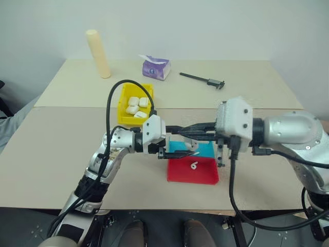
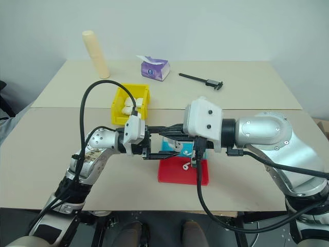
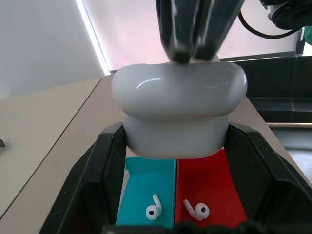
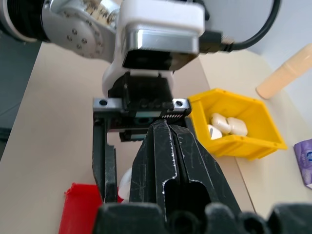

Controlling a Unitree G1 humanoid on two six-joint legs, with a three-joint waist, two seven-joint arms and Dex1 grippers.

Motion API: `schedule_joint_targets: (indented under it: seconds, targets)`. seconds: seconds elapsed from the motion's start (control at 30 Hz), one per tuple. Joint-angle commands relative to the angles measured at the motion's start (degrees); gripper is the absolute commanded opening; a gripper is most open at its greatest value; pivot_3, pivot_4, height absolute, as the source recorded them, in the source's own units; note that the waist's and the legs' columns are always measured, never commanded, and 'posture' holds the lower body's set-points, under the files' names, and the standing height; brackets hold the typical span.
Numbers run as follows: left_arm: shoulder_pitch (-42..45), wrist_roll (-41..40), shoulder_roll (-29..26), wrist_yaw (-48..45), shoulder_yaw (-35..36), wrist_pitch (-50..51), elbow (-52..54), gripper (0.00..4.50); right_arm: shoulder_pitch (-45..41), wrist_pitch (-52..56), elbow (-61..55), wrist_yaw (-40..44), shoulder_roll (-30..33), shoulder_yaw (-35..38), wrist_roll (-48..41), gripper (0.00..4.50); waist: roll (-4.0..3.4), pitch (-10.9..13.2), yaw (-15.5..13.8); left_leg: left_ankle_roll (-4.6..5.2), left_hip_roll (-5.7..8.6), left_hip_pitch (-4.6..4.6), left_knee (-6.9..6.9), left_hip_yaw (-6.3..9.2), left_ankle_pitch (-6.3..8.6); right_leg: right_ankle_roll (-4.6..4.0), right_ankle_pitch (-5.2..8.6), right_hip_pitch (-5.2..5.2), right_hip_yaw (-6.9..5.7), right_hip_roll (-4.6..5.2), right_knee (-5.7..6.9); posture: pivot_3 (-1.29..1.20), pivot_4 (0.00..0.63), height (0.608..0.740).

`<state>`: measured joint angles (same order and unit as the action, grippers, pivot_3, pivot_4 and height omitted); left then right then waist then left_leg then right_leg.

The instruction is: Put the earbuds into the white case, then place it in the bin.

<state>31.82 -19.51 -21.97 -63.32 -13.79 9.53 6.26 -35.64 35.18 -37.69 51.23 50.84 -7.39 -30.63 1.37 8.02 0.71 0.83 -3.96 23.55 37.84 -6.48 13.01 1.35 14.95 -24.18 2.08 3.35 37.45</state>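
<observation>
Two tiny glossy white earbuds (image 3: 153,210) loose on red-and-blue tray (image 1: 203,175); glossy white rounded case (image 3: 178,111) clamped in left gripper (image 3: 176,161), closed right gripper (image 4: 168,127) at lid — flip gently.

Both arms reach in over the table (image 1: 56,149) and meet above its near middle. The left tool (image 1: 172,150) points level toward the right one, fingers clamped on the white case (image 3: 178,112). The right tool (image 4: 168,146) has its fingers pressed together, tips against the case's lid.

Open white case (image 3: 178,114) above two earbuds (image 3: 154,210)
</observation>
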Motion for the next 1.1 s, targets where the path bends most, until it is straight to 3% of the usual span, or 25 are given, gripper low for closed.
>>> schedule_joint_targets:
  seconds: [0.03,0.33,0.7,0.87,0.97,1.1]
  targets:
    - [0.85,-0.78,0.52,0.21,0.97,-1.72,1.81,2.76,0.66,-3.22,0.4,1.27,0.67,-0.09,3.44,0.04,0.0,0.0,-0.03,0.0,0.0,0.0,0.0,0.0,0.0,0.0,0.0,0.0,0.0,0.0,0.0,0.0,0.15,0.74]
    - [0.31,-0.94,0.0,0.25,2.07,-2.71,1.98,2.76,3.69,-6.27,2.35,3.08,3.38,-0.42,9.98,0.04,0.0,0.0,-0.01,0.0,0.0,-0.01,0.0,-0.01,0.0,0.0,0.0,0.01,0.0,0.0,0.0,0.0,0.15,0.74]
    - [0.64,-0.95,0.49,0.16,2.93,-3.35,1.37,2.76,5.55,-9.07,2.28,4.12,4.51,2.42,11.51,0.04,0.0,0.0,-0.04,0.0,0.01,-0.02,0.02,-0.01,0.0,0.0,0.0,0.02,0.0,0.0,0.01,0.0,0.15,0.74]
    - [-0.02,0.15,0.55,1.0,3.49,-4.84,0.33,2.76,4.24,-8.12,2.73,2.1,1.81,8.4,6.2,0.04,0.0,0.0,-0.04,0.0,0.0,-0.04,0.02,-0.01,0.0,0.0,0.0,0.02,0.0,0.0,0.04,0.0,0.15,0.74]
    - [-0.34,1.85,1.43,6.08,5.51,-5.39,-0.4,2.76,4.16,-7.0,3.16,0.14,-0.9,14.4,0.7,0.04,0.01,0.0,-0.07,0.0,0.0,-0.04,0.02,0.0,0.0,0.0,0.0,0.03,0.01,0.0,0.04,0.0,0.15,0.74]
    - [4.09,9.73,6.85,26.03,9.63,-2.6,-4.58,2.76,6.95,-5.43,4.26,-2.4,-1.15,17.87,0.53,0.04,0.03,0.01,-0.42,0.0,0.02,-0.05,0.03,0.02,0.0,0.03,-0.02,0.1,0.01,0.02,0.02,0.0,0.15,0.74]
